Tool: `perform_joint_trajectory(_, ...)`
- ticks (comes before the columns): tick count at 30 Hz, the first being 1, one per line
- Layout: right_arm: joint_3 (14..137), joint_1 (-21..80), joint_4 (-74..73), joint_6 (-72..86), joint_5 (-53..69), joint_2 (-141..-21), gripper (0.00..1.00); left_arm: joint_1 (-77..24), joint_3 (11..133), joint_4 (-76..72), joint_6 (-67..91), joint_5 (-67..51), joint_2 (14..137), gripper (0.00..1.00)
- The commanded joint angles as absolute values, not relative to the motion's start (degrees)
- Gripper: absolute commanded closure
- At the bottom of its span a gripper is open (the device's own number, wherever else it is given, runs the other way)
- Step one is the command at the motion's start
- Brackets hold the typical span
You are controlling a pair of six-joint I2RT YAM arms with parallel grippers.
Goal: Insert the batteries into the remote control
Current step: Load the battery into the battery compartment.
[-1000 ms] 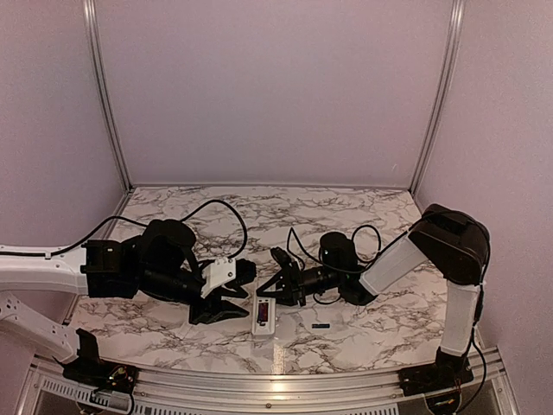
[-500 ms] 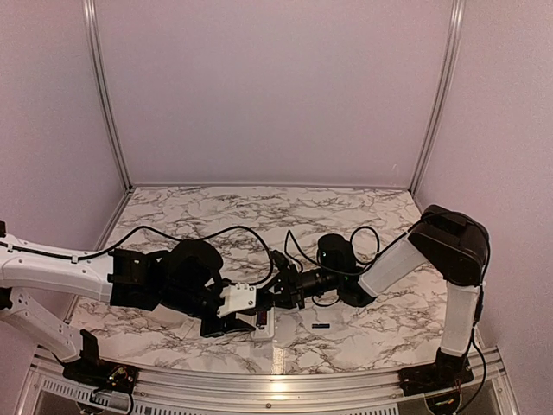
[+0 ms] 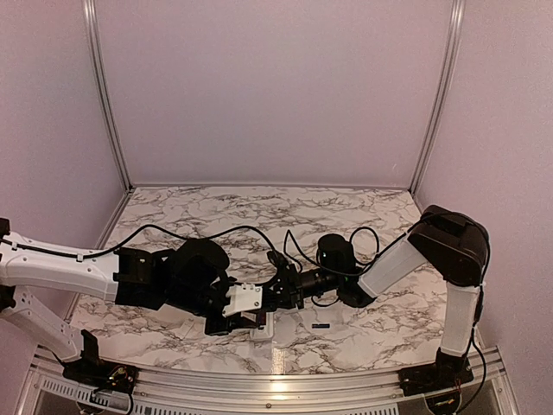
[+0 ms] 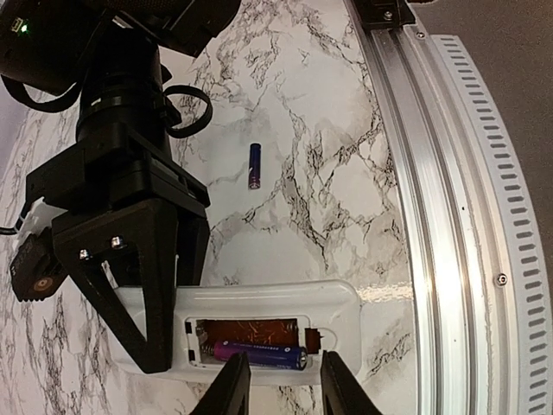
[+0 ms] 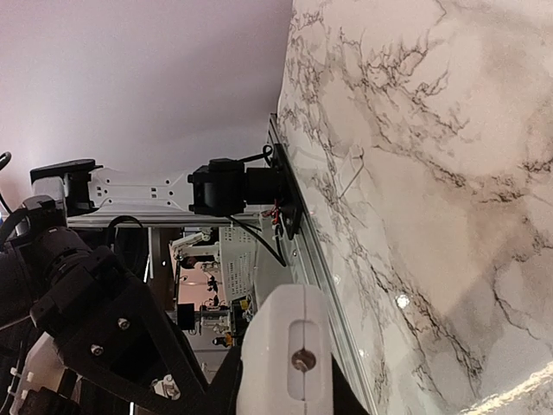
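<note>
Roughly, the task stood at its half. The remote (image 4: 337, 307) was held with its back up above the table (image 4: 328, 130), near the front rail (image 4: 432, 173), and its battery bay was open to see. One battery (image 4: 257, 353) lay already in the slot nearer to the left claw (image 4: 285, 363). The other slot (image 4: 251, 330) beside it showed only a reddish bottom, so I judged it empty. The second battery (image 4: 255, 166) lay loose on the table, to the right of the remote and apart from it, and no claw touched it.

The right claw (image 4: 175, 324) stood at one end of the remote, with one finger on the back and one on the front face, so it seemed to pinch the remote and keep it in place. The left claw hovered just over the edge of the bay. Its fingers stood a little apart and they pinched nothing that I could see.

What was left, in my judgement, was this: to pick up the loose battery, to bring it over the bay, to lay it into the empty slot in the correct direction, and to press it down until it sat as flat as the first one
</note>
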State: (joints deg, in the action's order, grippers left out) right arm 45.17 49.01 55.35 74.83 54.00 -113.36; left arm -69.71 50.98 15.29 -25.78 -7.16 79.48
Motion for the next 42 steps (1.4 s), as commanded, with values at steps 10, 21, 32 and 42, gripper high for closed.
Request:
perform_joint_trajectory(10, 45.23, 49.75, 58.37, 75.67, 54.76, -112.86, 1.0, -70.22, 53.35, 16.22, -26.91, -7.34, 81.18, 0.75)
perform_joint_trajectory(21, 45.19, 49.75, 58.84, 76.02, 54.84, -112.9, 1.0, -70.22, 53.35, 16.72, -26.95, -6.86, 82.15, 0.78)
perform_joint_trajectory(32, 45.23, 49.75, 59.1, 76.12, 55.05, -112.5, 1.0, -70.22, 53.26, 17.05, -26.67, -5.71, 83.53, 0.84)
perform_joint_trajectory(42, 45.08, 49.82, 59.78, 76.59, 55.33, -111.57, 1.0, -70.22, 53.35, 17.62, -25.68, -4.08, 84.65, 0.9)
